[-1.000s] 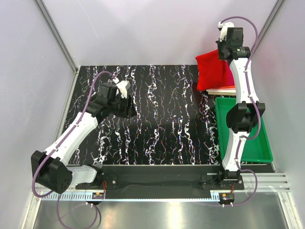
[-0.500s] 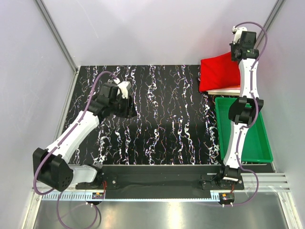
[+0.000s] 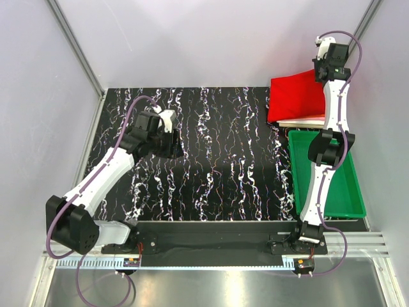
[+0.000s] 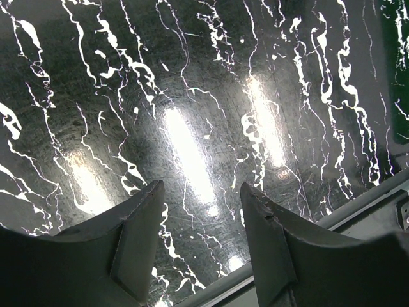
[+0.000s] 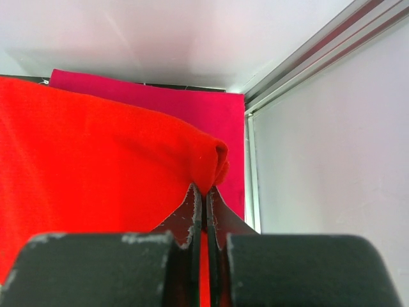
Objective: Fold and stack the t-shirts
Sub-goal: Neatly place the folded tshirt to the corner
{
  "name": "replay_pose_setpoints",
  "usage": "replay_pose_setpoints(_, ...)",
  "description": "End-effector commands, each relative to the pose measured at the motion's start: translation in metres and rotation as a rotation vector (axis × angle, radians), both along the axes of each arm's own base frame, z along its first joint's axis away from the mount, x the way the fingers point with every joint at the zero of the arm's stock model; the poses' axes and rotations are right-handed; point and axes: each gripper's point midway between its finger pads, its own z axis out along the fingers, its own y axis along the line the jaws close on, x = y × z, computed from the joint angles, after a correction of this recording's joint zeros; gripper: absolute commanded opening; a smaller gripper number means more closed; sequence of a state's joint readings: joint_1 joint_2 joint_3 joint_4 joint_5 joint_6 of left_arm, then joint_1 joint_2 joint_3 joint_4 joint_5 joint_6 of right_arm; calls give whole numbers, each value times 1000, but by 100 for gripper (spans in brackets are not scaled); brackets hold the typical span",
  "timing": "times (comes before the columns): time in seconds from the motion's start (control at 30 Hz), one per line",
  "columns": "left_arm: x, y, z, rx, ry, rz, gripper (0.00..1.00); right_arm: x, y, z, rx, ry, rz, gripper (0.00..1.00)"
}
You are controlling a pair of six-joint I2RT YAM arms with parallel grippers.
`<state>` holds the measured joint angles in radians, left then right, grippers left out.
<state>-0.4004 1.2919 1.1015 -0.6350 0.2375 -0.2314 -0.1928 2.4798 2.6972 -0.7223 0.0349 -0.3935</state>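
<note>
Tabletop: black, white-veined.
Right pincer: clenched on red t-shirt, 1 o'clock.
Left pincer: released over tabletop, 9 o'clock.

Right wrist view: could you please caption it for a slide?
Right gripper, jaws shut, pinches the red t-shirt; magenta t-shirt beyond.

Two-finger grippers: two, namely left gripper and right gripper.
Bright red cloth t-shirt: one, pinched at the right gripper's tips.
Magenta folded cloth shirt: one, beyond those tips, partly under the red.
Pale and orange folded cloth edges: beneath the red; count unclear.
Green rectangular plastic tray: one, behind the right gripper, toward its base.
Black white-veined table mat: one, below the left gripper.
</note>
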Motion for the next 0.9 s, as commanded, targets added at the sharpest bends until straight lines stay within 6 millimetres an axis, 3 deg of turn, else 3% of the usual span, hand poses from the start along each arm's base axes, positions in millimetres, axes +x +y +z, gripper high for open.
replay_pose_setpoints(0.0, 8, 0, 7, 12, -45, -4, 57, 2, -5, 84, -76, -198, 10, 0)
replay_pose_setpoints(0.2, 7, 0, 7, 12, -44, -7, 57, 5, -11, 79, -79, -197, 5, 0)
replay_pose_setpoints(0.5, 8, 0, 6, 17, -41, -6, 57, -3, -11, 109, -95, -252, -8, 0)
replay_pose_setpoints(0.87, 7, 0, 5, 16, -36, -8, 58, 1, -22, 105, -123, -253, -25, 0)
